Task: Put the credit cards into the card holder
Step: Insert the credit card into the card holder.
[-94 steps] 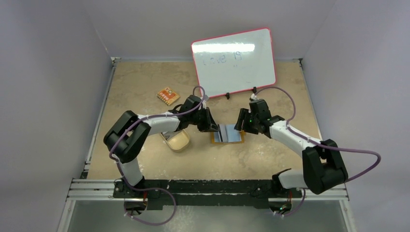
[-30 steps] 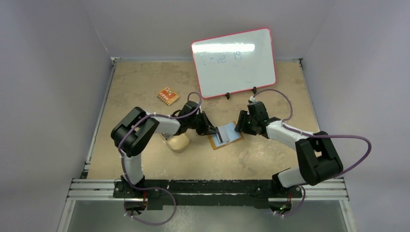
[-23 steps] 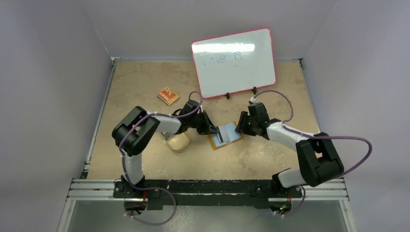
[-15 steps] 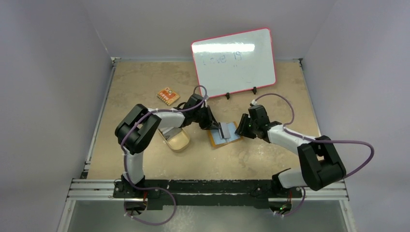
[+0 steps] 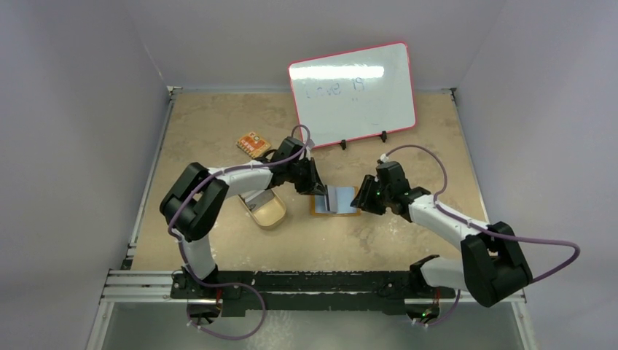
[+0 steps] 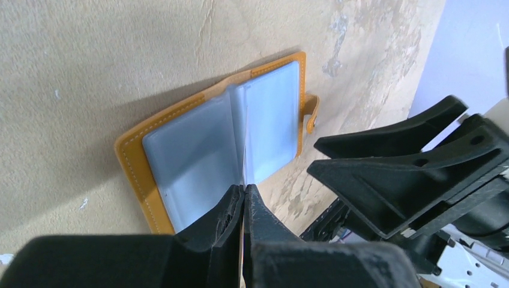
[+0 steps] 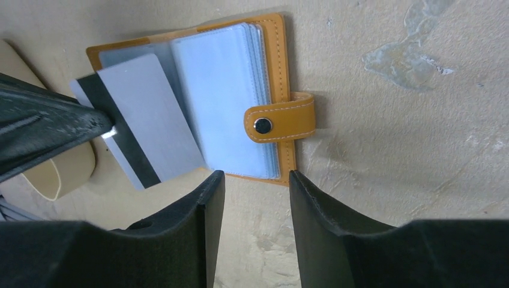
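Observation:
The card holder (image 5: 350, 211) lies open on the table, orange outside, its pale blue-grey sleeves (image 7: 228, 102) facing up and its snap strap (image 7: 279, 123) out to one side. My left gripper (image 5: 318, 191) is shut on a grey-silver credit card (image 7: 147, 126) with a dark stripe. The card hangs tilted over the holder's left page. From the left wrist it shows edge-on (image 6: 245, 150), reaching toward the fold. My right gripper (image 7: 257, 177) stands open just off the holder's strap side, touching nothing. I see other credit cards in the tan dish.
A tan oval dish (image 5: 268, 211) sits under the left arm, left of the holder. An orange patterned flat piece (image 5: 252, 144) lies further back on the left. A whiteboard (image 5: 353, 93) stands propped at the back.
The holder has turned from tilted to square with the table edge. My left gripper brought the card over its left page. My right gripper drew back off the holder's right edge.

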`<state>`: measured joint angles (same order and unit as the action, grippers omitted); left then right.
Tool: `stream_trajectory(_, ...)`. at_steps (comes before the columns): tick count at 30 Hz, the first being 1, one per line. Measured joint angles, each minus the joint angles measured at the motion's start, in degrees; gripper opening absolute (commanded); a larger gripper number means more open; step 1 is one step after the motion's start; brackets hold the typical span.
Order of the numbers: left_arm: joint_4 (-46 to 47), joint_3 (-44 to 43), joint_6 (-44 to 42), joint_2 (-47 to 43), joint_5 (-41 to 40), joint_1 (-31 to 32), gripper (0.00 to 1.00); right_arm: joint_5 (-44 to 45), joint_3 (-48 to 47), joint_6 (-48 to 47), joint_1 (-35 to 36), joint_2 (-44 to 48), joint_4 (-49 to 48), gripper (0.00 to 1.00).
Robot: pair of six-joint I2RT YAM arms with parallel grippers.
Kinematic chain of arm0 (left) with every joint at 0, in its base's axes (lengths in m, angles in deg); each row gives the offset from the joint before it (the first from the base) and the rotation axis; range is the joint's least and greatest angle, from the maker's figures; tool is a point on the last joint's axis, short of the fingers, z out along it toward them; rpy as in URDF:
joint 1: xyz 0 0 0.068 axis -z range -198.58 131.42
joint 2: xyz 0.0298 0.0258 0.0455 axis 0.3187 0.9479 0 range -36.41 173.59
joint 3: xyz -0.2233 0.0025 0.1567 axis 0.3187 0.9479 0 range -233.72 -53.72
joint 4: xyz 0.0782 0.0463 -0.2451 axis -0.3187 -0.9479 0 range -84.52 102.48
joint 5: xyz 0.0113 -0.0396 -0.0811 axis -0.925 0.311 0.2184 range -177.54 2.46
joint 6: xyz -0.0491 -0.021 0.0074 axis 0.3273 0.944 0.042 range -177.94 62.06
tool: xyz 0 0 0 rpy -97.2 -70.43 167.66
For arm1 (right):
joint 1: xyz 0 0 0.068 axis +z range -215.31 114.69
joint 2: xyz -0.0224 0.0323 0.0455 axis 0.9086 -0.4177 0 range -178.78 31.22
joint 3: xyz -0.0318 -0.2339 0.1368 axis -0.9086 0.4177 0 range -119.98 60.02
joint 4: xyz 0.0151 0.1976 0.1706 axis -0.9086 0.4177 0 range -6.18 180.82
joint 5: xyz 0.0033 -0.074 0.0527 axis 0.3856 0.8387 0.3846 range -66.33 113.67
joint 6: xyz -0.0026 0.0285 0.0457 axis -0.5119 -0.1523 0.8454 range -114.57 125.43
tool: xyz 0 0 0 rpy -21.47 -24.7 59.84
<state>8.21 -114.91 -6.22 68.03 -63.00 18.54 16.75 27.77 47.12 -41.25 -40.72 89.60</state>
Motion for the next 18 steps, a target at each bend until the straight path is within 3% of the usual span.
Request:
stream_trajectory(9, -0.8, 1.0, -1.0, 0.1, 3.4, -0.5, 0.0, 3.8, -6.4, -4.5, 0.0, -0.5, 4.3, 0.55)
stream_trajectory(18, -0.1, 1.1, -1.4, 1.7, 4.3, -1.3, 0.0, 5.9, -10.4, -9.7, 0.0, -9.4, 4.0, 0.58)
